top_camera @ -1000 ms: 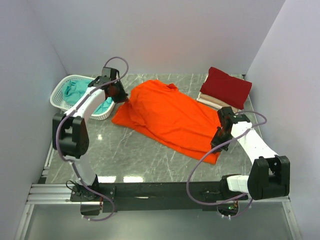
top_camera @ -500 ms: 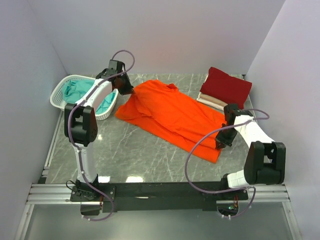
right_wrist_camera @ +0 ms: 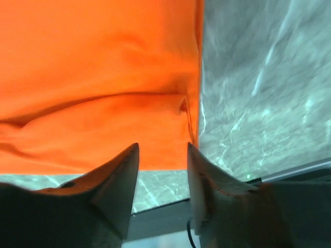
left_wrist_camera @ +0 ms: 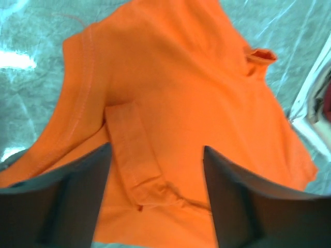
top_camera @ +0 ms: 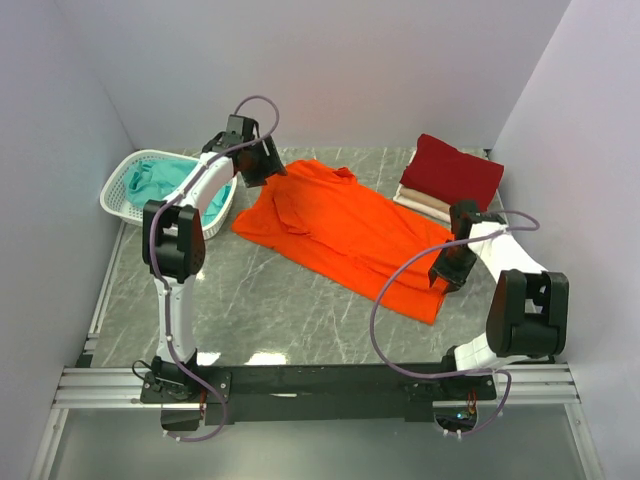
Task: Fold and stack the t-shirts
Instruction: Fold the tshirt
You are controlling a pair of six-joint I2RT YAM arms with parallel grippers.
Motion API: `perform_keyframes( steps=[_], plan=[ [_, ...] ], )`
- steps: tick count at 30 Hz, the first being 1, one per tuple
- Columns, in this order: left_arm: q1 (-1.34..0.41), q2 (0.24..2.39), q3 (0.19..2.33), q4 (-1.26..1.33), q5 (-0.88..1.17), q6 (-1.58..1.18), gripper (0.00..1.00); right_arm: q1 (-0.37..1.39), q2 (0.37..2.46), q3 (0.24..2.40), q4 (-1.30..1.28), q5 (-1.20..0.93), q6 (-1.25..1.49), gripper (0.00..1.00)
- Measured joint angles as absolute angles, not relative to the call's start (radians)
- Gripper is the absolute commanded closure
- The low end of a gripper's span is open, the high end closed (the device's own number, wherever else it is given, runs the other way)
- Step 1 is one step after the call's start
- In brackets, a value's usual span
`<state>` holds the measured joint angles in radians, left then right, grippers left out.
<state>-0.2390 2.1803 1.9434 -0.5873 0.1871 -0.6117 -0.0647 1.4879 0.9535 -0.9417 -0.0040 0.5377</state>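
The bright orange t-shirt [top_camera: 345, 235] lies spread out slantwise across the middle of the table. My left gripper [top_camera: 268, 172] hovers open over its far left sleeve. In the left wrist view the fingers [left_wrist_camera: 77, 191] stand wide apart above the orange cloth [left_wrist_camera: 170, 93], gripping nothing. My right gripper [top_camera: 442, 274] is open above the shirt's near right corner, and its hem [right_wrist_camera: 93, 77] lies just beyond the fingertips. The dark red t-shirt [top_camera: 452, 172] lies folded on the folded cream-white t-shirt [top_camera: 418, 203] at the back right. The teal t-shirt [top_camera: 158, 180] sits crumpled in the basket.
The white lattice basket [top_camera: 118, 200] stands at the back left beside the left arm. Grey marble table [top_camera: 260, 310] shows in front of the orange shirt. Pale walls close in the left, back and right sides. A black rail [top_camera: 320, 380] runs along the near edge.
Both arms carried the orange shirt toward the back, stretching it flatter. Then both grippers opened and let go of the cloth.
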Motion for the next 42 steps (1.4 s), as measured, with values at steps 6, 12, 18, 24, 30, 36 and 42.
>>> perform_keyframes(
  steps=[6, 12, 18, 24, 30, 36, 42],
  plan=[
    [-0.252, 2.156, 1.923, -0.565, 0.186, -0.617, 0.20, -0.041, 1.465, 1.099, -0.956, 0.046, 0.529, 0.47],
    [-0.287, 2.036, 1.723, -0.540, 0.179, -0.618, 0.39, 0.178, 1.452, 1.185, -0.910, 0.026, 0.537, 0.49],
    [-0.329, 2.026, 1.608, -0.551, 0.159, -0.623, 0.49, 0.317, 1.581, 1.185, -0.867, -0.036, 0.570, 0.51],
    [-0.349, 2.027, 1.597, -0.562, 0.141, -0.625, 0.49, 0.348, 1.622, 1.182, -0.855, -0.047, 0.587, 0.51],
    [-0.356, 2.078, 1.597, -0.564, 0.124, -0.625, 0.49, 0.348, 1.621, 1.174, -0.849, -0.047, 0.588, 0.51],
    [-0.363, 2.121, 1.593, -0.568, 0.115, -0.632, 0.50, 0.348, 1.618, 1.171, -0.847, -0.047, 0.594, 0.51],
    [-0.371, 2.123, 1.593, -0.560, 0.117, -0.642, 0.62, 0.348, 1.618, 1.170, -0.845, -0.047, 0.595, 0.51]
  ],
)
